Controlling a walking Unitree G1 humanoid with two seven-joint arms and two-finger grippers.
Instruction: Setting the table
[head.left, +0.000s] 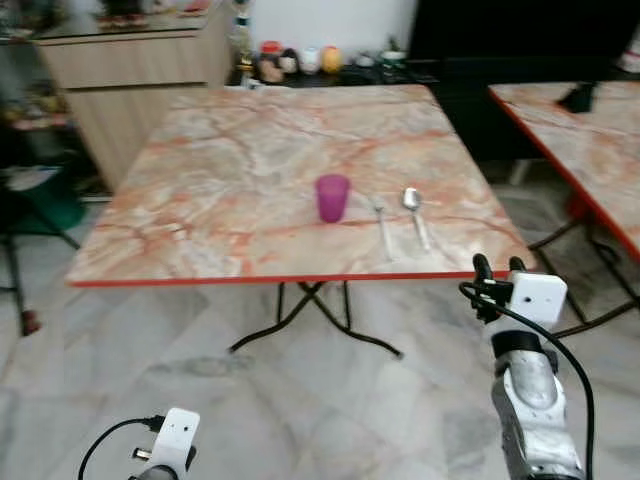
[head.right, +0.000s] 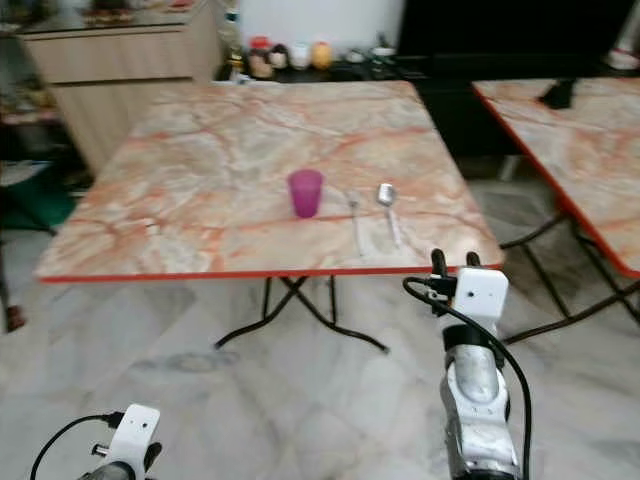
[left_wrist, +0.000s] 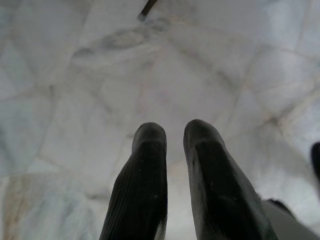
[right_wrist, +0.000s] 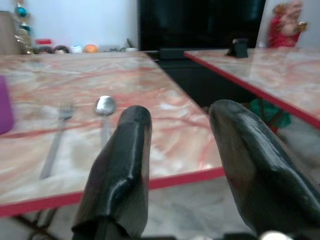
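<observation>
**Cup, fork and spoon laid near the counter's front edge**

The floor (head.left: 300, 400) of pale marbled tiles spreads across the near part of the scene. On it stands the counter (head.left: 220, 190), a square marble-patterned top with a red rim on black folding legs. A second counter (head.left: 590, 150) of the same make stands to the right, apart from the first, with a dark object on its far end. A wooden cabinet (head.left: 130, 80) sits far left, and a low dark shelf (head.left: 330, 70) behind the counter carries small jars and ornaments.

The right arm (head.left: 525, 400) rises at near right, holding the right tool (head.left: 497, 266) just off the counter's near right corner, well above the height of its edge. Its two black fingers (right_wrist: 125, 165) are spread, with nothing between them. The left tool (left_wrist: 172, 150) hangs low at near left, aimed at the floor, its fingers close together with a narrow gap and gripping nothing.

A purple cup (head.left: 332, 197) stands upright right of the counter's centre, toward the near edge. Just right of it lies a fork (head.left: 382, 224), and right of that a spoon (head.left: 416, 215), both with handles pointing toward the near edge, side by side and not touching.
</observation>
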